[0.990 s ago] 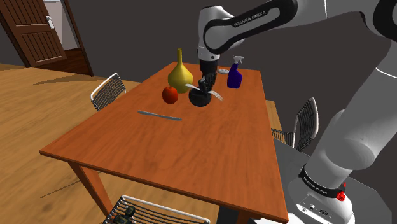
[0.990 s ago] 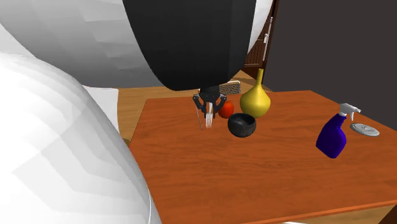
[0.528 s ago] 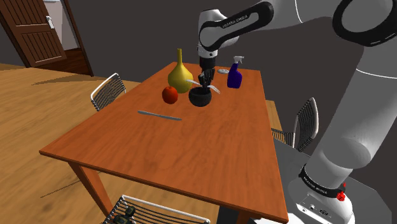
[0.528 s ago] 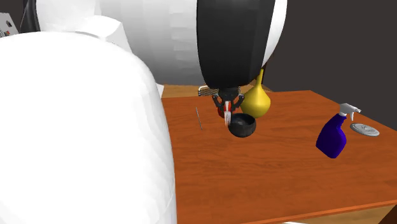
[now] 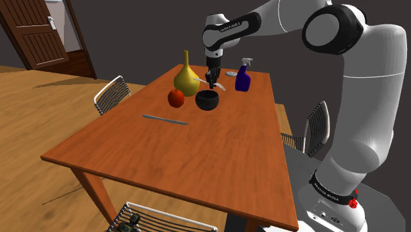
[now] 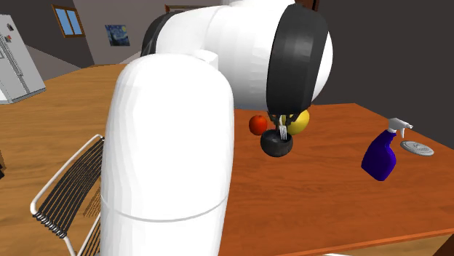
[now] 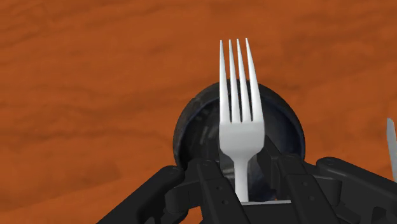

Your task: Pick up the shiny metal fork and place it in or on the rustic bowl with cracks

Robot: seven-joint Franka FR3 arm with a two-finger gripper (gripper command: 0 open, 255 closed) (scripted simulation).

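Standing on wood floor (image 5: pixel 39 118): orange-brown table (image 5: pixel 197 145) bearing bowl (image 5: pixel 207 100); dark walls (image 5: pixel 132 33).

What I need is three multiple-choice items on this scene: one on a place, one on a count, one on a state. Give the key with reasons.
1. Where is the shiny silver metal fork relative to the dark round bowl?
A) beneath it
B) lying beside it
C) above its opening

2. How many tines has the fork?
A) four
B) three
C) five

3. What is the state of the black two-finger end effector?
A) open and empty
B) shut on the fork
C) shut on the bowl's rim

Key:
1 C, the wrist view shows the tines over the bowl's hollow.
2 A, four tines stand side by side.
3 B, both fingers clasp the fork's handle between them.
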